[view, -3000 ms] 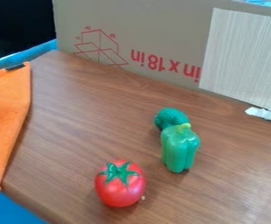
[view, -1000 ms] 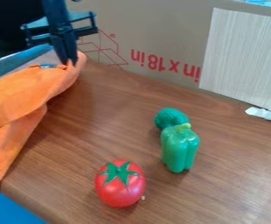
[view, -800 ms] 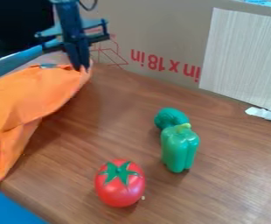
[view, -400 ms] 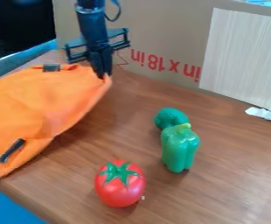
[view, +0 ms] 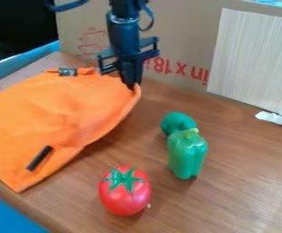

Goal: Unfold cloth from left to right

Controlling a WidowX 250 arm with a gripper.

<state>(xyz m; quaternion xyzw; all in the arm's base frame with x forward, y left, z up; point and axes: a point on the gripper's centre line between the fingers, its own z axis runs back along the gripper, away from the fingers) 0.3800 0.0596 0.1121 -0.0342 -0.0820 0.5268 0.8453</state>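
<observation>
On the wooden table (view: pixel 247 182), the orange cloth (view: pixel 40 113) has its far-right corner pinched between the jaws.

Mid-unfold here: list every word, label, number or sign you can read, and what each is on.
"in x 18 i", red, upside down, on the cardboard panel; its end is cut off by the gripper.
Small red marks by the line drawing on the same panel: too small to read.
Orange cloth: dark patches, no readable text.
</observation>
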